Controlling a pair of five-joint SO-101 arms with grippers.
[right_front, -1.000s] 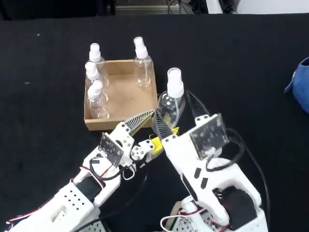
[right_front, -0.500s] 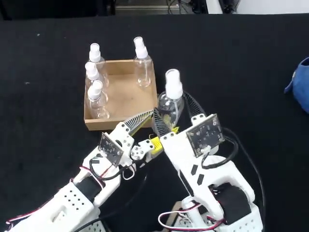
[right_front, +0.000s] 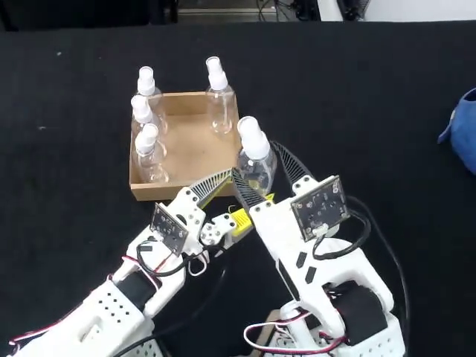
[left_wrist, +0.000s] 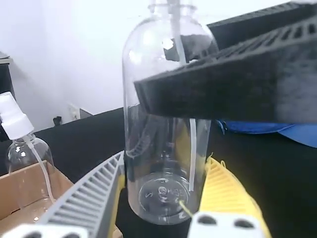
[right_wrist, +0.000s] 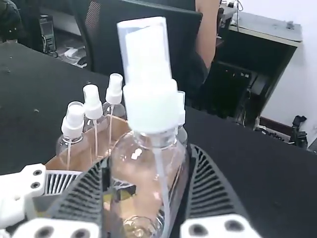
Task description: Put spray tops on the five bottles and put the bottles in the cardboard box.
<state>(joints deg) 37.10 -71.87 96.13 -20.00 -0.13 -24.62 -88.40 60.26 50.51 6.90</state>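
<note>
Bottle status: clear plastic bottle with white spray top (right_front: 255, 165) is pinched at mid-body by the right gripper (right_front: 265, 178), tilted over the near right rim of the brown cardboard box (right_front: 186, 97). Four capped bottles (right_front: 151, 155) stand inside. Left gripper (right_front: 229, 199) is around its lower body, contact unclear. Looks empty, so probably light. Thin, slick wall will likely flex, so grip the body, not the top.

A flat black table (right_front: 387, 89) has a soft blue thing (right_front: 465, 137) at its edge. A black office chair (right_wrist: 99, 39) stands behind.
</note>
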